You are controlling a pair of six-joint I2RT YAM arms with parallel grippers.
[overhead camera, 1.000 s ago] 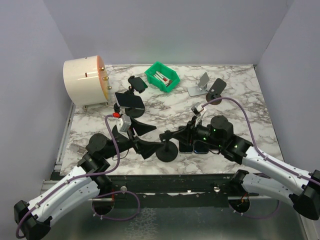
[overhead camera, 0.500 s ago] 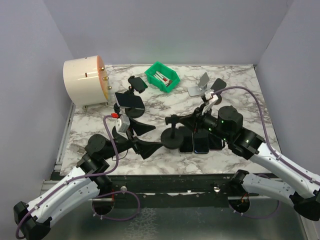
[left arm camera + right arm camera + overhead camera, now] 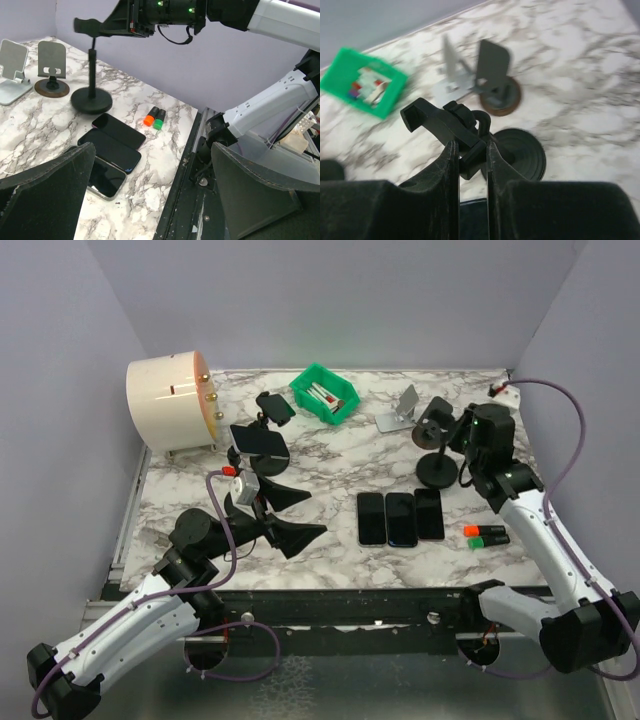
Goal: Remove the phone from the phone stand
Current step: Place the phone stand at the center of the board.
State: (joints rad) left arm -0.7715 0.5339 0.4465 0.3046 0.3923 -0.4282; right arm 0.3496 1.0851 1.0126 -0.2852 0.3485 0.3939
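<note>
Change: the black stand (image 3: 437, 466) has gone from the front centre of the bench (image 3: 330, 455), beside the row of phones (image 3: 400, 517), to the right rear. A second ago it was left of the phones, half a second ago at their left rear, and now it is well clear of them. It is near the two empty stands there, the silver one (image 3: 397, 410) and the brown-based one (image 3: 433, 414).

Right end effector (image 3: 470, 149): pinching the stand by one end of its clamp, fingers (image 3: 451, 160) pressed onto it. The clamp is empty in both wrist views. Whether the base is down on the bench or just off it, can't tell.

Left end effector (image 3: 312, 512): spread wide, holding nothing, hovering at front left. No visible shift across the three overhead frames.

Phones: three lie flat, side by side and screen up at front centre, same spot in all frames. Which one came off this stand, can't tell. Orange and green markers (image 3: 485, 533) lie just to their right.

Meaning for the task: phone and stand are apart, so for this stand the removal looks done. The right arm seems to be parking the empty stand; letting go and backing off is probably all that's left. A dark slab sits on another stand (image 3: 260, 440) at rear left, maybe a phone, not sure.
</note>
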